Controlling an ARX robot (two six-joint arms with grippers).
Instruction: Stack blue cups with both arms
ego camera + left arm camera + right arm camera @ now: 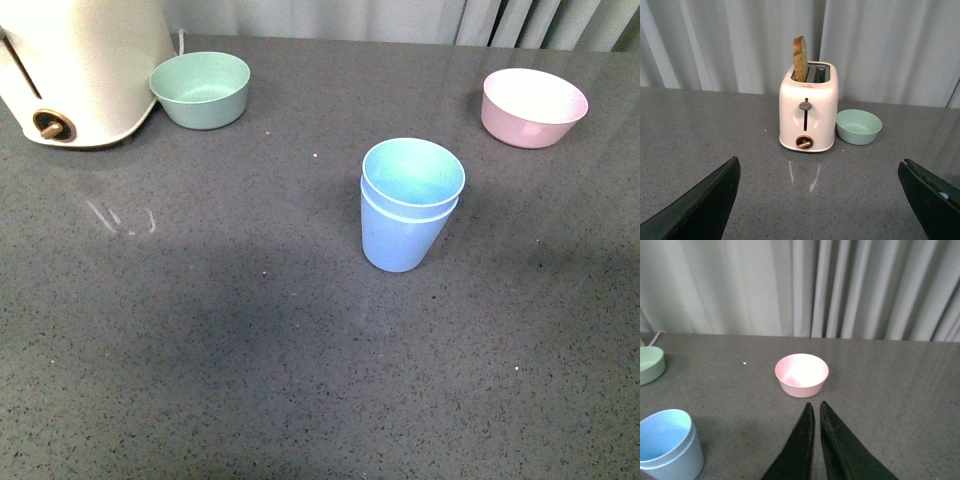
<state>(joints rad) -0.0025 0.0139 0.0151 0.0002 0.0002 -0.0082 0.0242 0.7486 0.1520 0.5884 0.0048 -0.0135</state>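
The two blue cups (408, 205) stand nested, one inside the other, upright near the middle of the grey table in the front view. The same blue cups (667, 446) show at the edge of the right wrist view. Neither arm appears in the front view. My left gripper (817, 172) is open, its two black fingers far apart above bare tabletop, with nothing between them. My right gripper (816, 404) is shut, its fingers pressed together and empty, pointing toward the pink bowl (801, 374) and well clear of the cups.
A cream toaster (70, 65) with a slice of bread stands at the back left, a mint green bowl (201, 88) beside it. The pink bowl (533, 106) sits at the back right. Pale curtains hang behind the table's far edge.
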